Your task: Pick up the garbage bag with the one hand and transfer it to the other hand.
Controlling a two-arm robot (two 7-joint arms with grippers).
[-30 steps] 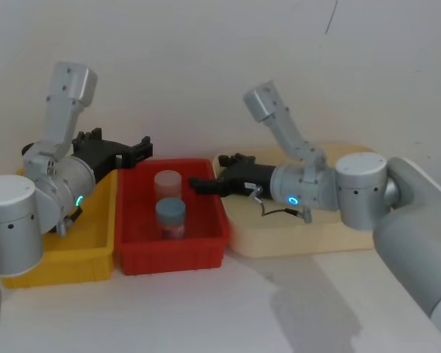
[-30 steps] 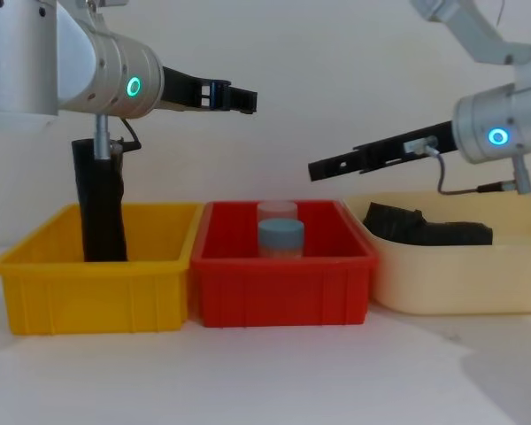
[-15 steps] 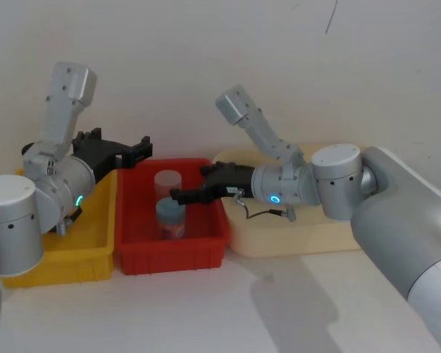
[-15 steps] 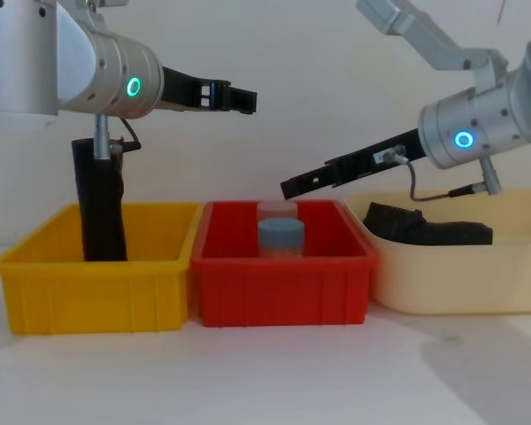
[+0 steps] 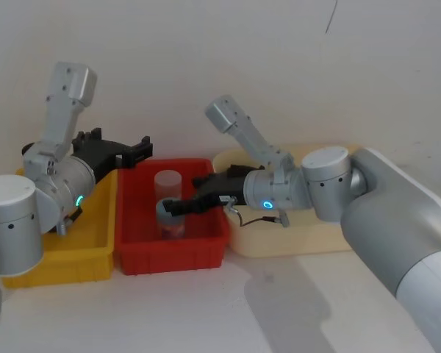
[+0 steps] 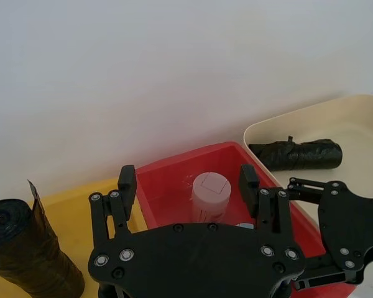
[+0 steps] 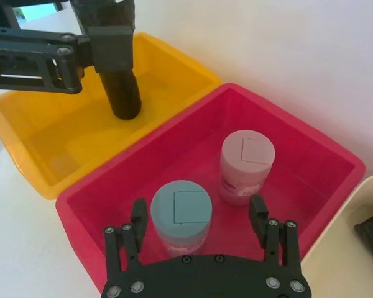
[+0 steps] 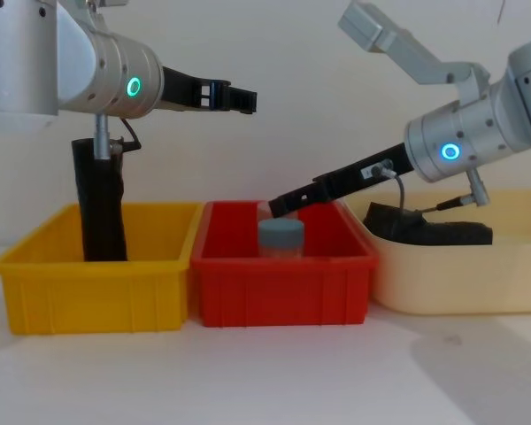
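On the white desk (image 5: 279, 309), three containers sit side by side: cream tray (image 8: 460, 274) on the robot's right, yellow bin (image 5: 66, 261) on the left, red bin (image 5: 169, 254) between them, walls touching or nearly so. The garbage bag (image 8: 99, 204), a smooth black roll, stands upright in the yellow bin near its middle, top well above the rim, nothing gripping it. A second black bag roll (image 6: 295, 154) lies flat in the cream tray. Left end effector (image 5: 132, 151), on the arm with the green ring, hangs above the yellow/red bin border, higher than the bag's top and off to the bag's right in the chest view; fingers spread wide, nothing between them. Right end effector (image 7: 198, 210), on the arm with the blue ring, reaches in from over the cream tray and slants down across the red bin; its tip is just over the blue-capped jar (image 7: 180, 217), fingers apart and empty. Can't tell if it touches the cap. The blue-capped jar sits toward the red bin's front, with the white-capped jar (image 7: 247, 164) just behind it. Both jars are upright.
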